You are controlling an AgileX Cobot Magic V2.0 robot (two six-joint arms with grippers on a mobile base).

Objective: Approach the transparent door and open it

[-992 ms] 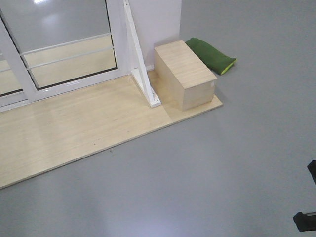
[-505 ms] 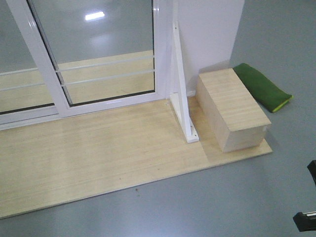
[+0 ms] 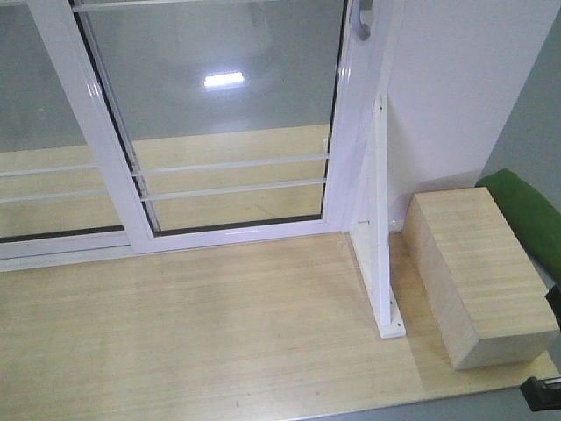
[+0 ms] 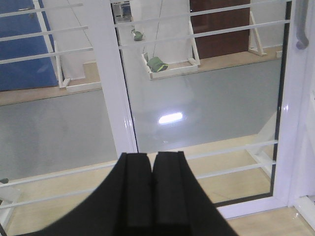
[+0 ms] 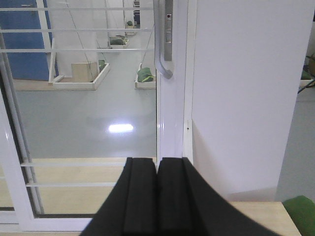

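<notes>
The transparent door (image 3: 237,114) is a white-framed glass panel with thin horizontal bars, shut against its right jamb. Its curved grey handle (image 3: 364,22) shows at the top right of the front view. In the left wrist view the door (image 4: 206,98) fills the right half, and the handle (image 4: 301,29) is at the far right edge. In the right wrist view the handle (image 5: 162,44) hangs straight ahead, above my gripper. My left gripper (image 4: 152,157) is shut and empty. My right gripper (image 5: 157,160) is shut and empty. Both are well short of the door.
A second glass panel without a handle (image 3: 35,114) stands left of the door. A white triangular brace (image 3: 381,228), a wooden box (image 3: 478,272) and a green cushion (image 3: 530,219) stand to the right, by a white wall (image 3: 456,88). A wooden platform (image 3: 175,333) lies before the door.
The front view has closed in on the door and turned toward it. The door now fills more of the frame, its handle has come into view, and the box and cushion have shifted right.
</notes>
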